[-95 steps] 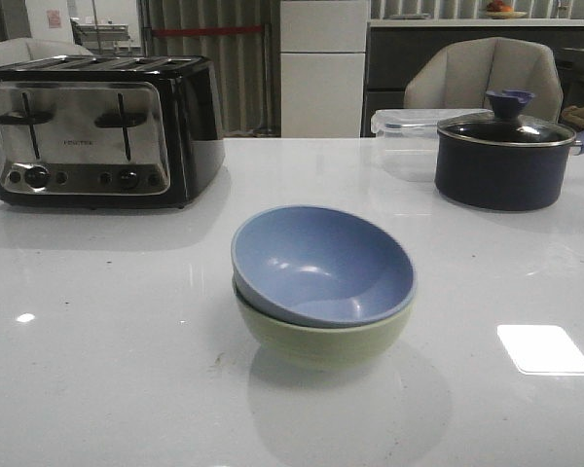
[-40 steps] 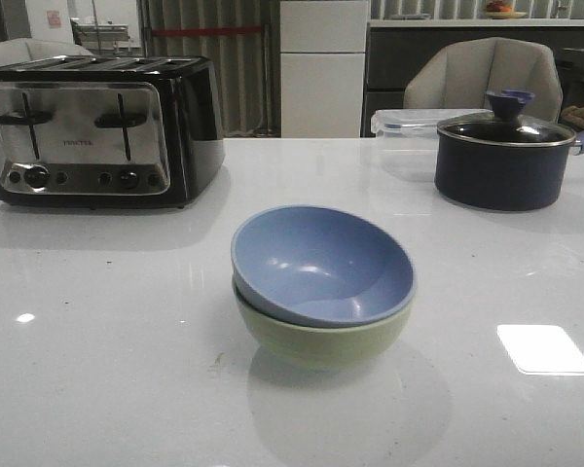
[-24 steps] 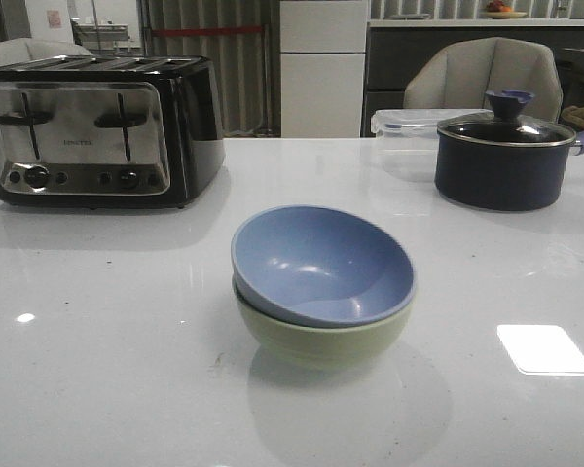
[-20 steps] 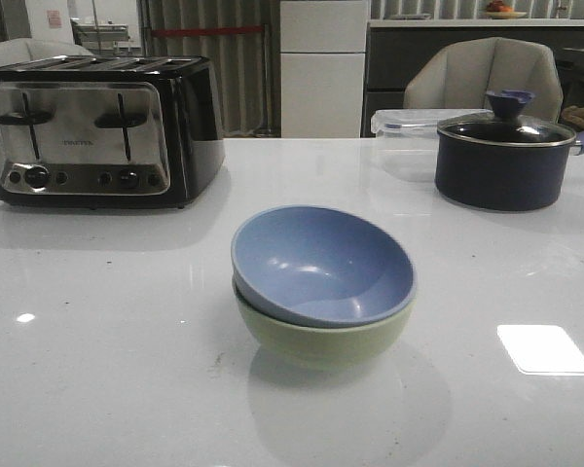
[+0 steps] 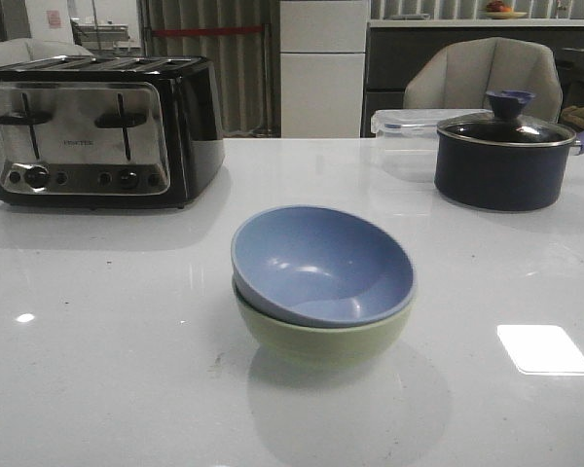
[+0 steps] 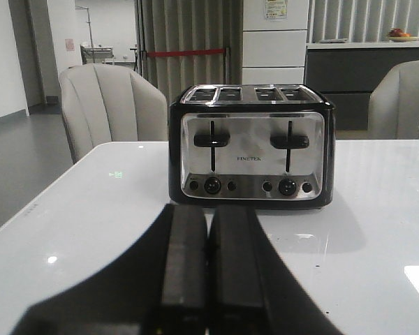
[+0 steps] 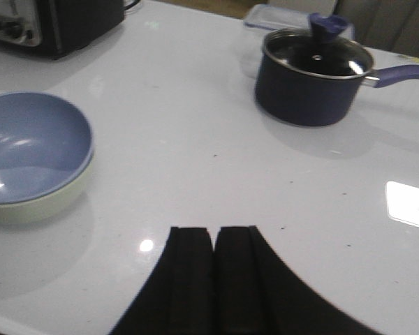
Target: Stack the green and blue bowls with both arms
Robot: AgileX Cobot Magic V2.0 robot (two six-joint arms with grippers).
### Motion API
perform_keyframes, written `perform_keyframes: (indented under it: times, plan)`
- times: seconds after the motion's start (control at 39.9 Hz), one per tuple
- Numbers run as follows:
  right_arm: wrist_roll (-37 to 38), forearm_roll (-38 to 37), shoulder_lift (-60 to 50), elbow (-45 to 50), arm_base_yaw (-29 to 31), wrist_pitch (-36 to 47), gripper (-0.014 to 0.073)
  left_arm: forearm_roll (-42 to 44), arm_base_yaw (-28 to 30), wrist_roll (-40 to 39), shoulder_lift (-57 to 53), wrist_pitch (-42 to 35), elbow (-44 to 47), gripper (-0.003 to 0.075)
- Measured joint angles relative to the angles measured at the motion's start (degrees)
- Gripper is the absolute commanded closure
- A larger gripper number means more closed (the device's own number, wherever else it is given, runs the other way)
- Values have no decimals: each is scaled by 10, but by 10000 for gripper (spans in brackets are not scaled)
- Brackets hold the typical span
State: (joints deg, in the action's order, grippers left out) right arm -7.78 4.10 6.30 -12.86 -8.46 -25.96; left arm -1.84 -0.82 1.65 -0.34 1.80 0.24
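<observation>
The left gripper had its two dark fingers pressed together with nothing between them, low in the middle of the left wrist frame, above the white table; a black and chrome four-slot toaster filled the centre of that frame beyond the fingertips. The right gripper was likewise pressed together and empty at the bottom centre of the right wrist frame. In that frame the stacked bowls sat at the left edge and a dark navy pot with a glass lid stood in the upper right. In the front view, neither arm appeared; the blue bowl sat nested, slightly tilted, inside the green bowl at the centre of the frame, well apart from the toaster in the upper left and the pot in the upper right, where a clear plastic container stood just beside the pot.
</observation>
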Motion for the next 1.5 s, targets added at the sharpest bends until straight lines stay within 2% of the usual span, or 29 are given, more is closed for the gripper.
perform_keyframes:
  times: [0.15,0.33,0.58,0.8,1.05,1.5]
  plan:
    - [0,0,-64,74,47,60,584,0,0,0,0,0,0,621]
    - [0,0,-68,138,58,137,584,0,0,0,0,0,0,621]
    - [0,0,-70,145,59,188,584,0,0,0,0,0,0,621]
    - [3,4,-70,145,59,202,584,0,0,0,0,0,0,621]
    - [91,-24,-70,145,59,229,584,0,0,0,0,0,0,621]
    - [104,-30,-70,145,81,240,584,0,0,0,0,0,0,621]
